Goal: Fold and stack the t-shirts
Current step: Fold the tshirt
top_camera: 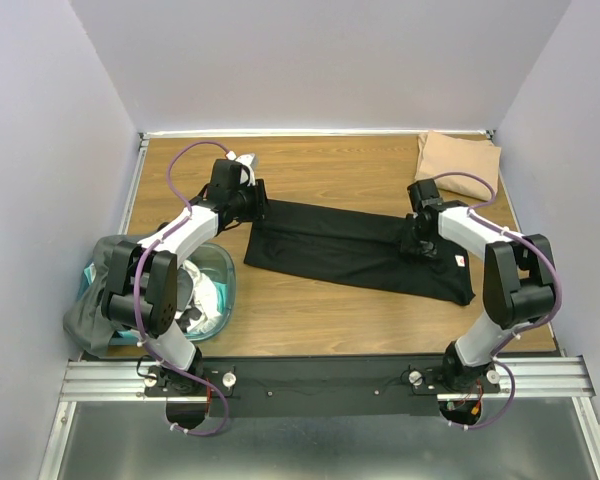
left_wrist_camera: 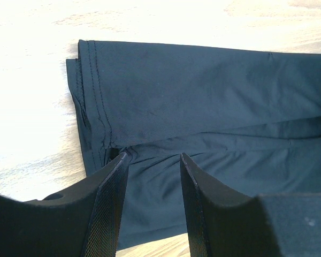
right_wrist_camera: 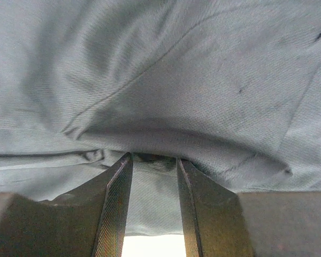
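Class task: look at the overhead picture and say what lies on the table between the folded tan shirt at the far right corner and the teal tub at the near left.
The long black t-shirt lies between the tan shirt and the tub, on the table, in the top external view.

The wooden table [top_camera: 310, 310] carried a black t-shirt [top_camera: 340, 245] spread as a long band across its middle, a folded tan-beige t-shirt [top_camera: 458, 160] at the far right corner, and a teal tub [top_camera: 218, 285] at the near left.

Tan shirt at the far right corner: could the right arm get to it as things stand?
Probably yes. The tan shirt lies folded and uncovered, nothing between it and the right end effector. That end effector is down on the black shirt, cloth between its fingers, so it would have to lift off first.
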You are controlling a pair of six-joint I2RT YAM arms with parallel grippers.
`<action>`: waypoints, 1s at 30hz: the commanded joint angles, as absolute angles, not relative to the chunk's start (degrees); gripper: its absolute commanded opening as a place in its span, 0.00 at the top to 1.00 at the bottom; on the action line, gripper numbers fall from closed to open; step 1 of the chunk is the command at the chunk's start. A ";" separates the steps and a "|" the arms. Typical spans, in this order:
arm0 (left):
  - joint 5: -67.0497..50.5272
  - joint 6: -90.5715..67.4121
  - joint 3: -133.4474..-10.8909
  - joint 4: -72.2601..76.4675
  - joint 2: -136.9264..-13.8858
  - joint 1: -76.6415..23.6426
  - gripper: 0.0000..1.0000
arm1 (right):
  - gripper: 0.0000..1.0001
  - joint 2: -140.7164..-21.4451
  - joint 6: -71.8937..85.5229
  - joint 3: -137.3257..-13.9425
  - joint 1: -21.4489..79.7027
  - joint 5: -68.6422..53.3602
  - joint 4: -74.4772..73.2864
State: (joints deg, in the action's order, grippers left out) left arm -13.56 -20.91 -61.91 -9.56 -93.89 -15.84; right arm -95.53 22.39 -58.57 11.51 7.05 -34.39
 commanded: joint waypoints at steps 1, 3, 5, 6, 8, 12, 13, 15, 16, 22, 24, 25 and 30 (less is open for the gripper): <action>-13.80 -20.92 -61.61 -10.63 -91.93 -16.00 0.49 | 0.56 -97.47 21.53 -57.57 11.34 9.32 -34.81; -13.80 -20.74 -61.52 -10.72 -91.85 -16.00 0.49 | 0.57 -97.65 21.45 -57.74 11.25 9.14 -34.80; -13.71 -20.74 -61.52 -10.81 -91.85 -16.00 0.49 | 0.59 -97.56 21.27 -57.66 11.25 8.97 -34.80; -13.80 -20.74 -61.61 -10.72 -91.85 -16.00 0.49 | 0.59 -97.47 21.27 -57.40 11.34 9.05 -34.72; -13.80 -20.74 -61.61 -10.72 -91.93 -15.91 0.49 | 0.65 -97.65 21.18 -56.87 11.25 9.23 -34.63; -13.89 -20.57 -61.96 -10.81 -92.02 -16.00 0.49 | 0.78 -96.07 21.27 -57.04 11.25 8.88 -34.80; -13.80 -20.48 -62.05 -10.81 -92.02 -15.91 0.49 | 0.80 -95.54 21.44 -57.39 11.25 8.53 -34.89; -13.62 -20.04 -62.40 -10.99 -92.28 -16.00 0.49 | 0.82 -93.78 21.27 -58.53 11.34 6.78 -35.77; -13.62 -19.95 -62.49 -11.07 -92.55 -16.00 0.49 | 0.82 -93.34 21.27 -59.06 11.25 6.16 -36.21; -13.62 -19.51 -62.49 -11.08 -92.99 -16.00 0.49 | 0.83 -92.99 21.09 -62.14 11.25 0.36 -42.00; -13.45 -19.25 -62.49 -11.16 -93.08 -16.00 0.49 | 0.83 -92.99 21.09 -62.05 11.34 -2.69 -42.62; -13.53 -19.07 -62.40 -11.08 -93.16 -16.00 0.49 | 0.83 -92.81 21.09 -61.70 11.25 -3.77 -42.71; -12.92 -18.98 -62.40 -11.25 -93.51 -16.00 0.49 | 0.83 -92.46 21.53 -60.12 11.43 -7.64 -43.24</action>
